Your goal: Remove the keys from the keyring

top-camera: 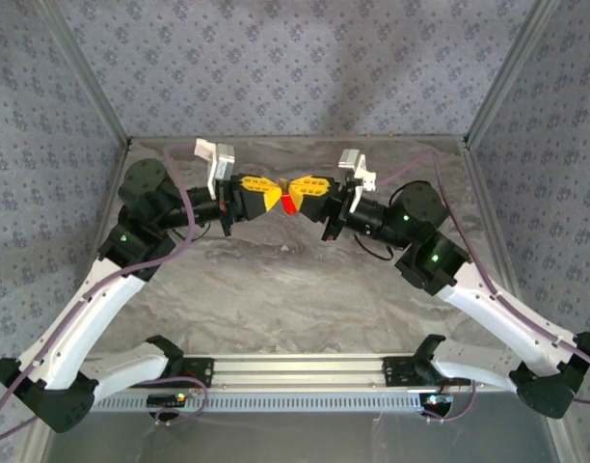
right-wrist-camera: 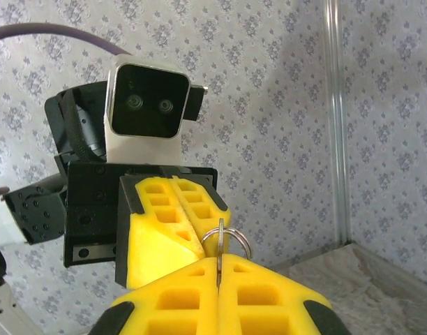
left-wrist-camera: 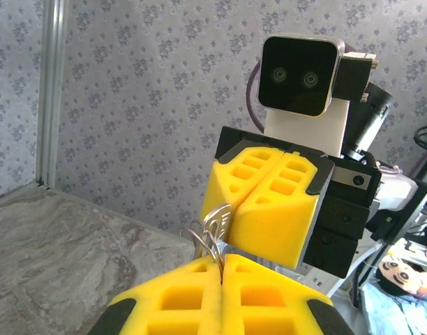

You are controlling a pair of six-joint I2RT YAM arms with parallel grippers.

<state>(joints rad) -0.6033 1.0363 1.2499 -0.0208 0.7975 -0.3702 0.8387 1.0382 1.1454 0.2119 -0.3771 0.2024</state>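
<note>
Both grippers meet tip to tip in mid-air over the table's far middle. My left gripper (top-camera: pixel 276 196) (left-wrist-camera: pixel 222 259) is shut on the thin wire loops of the keyring (left-wrist-camera: pixel 203 234), which rise out of its yellow fingertips. My right gripper (top-camera: pixel 297 188) (right-wrist-camera: pixel 218 257) is shut on a flat silvery key (right-wrist-camera: pixel 219 237), seen edge-on, with the ring (right-wrist-camera: pixel 231 234) threaded through it. In the left wrist view the key's head (left-wrist-camera: pixel 222 218) lies against the right gripper's fingers (left-wrist-camera: pixel 269 202). A small red tag (top-camera: pixel 288 204) hangs just below the two tips.
The grey marbled table (top-camera: pixel 295 289) lies below, with patterned walls on three sides and metal corner posts (top-camera: pixel 83 68). Purple cables (top-camera: pixel 179 241) trail along both arms. An aluminium rail (top-camera: pixel 295 371) runs between the arm bases at the near edge.
</note>
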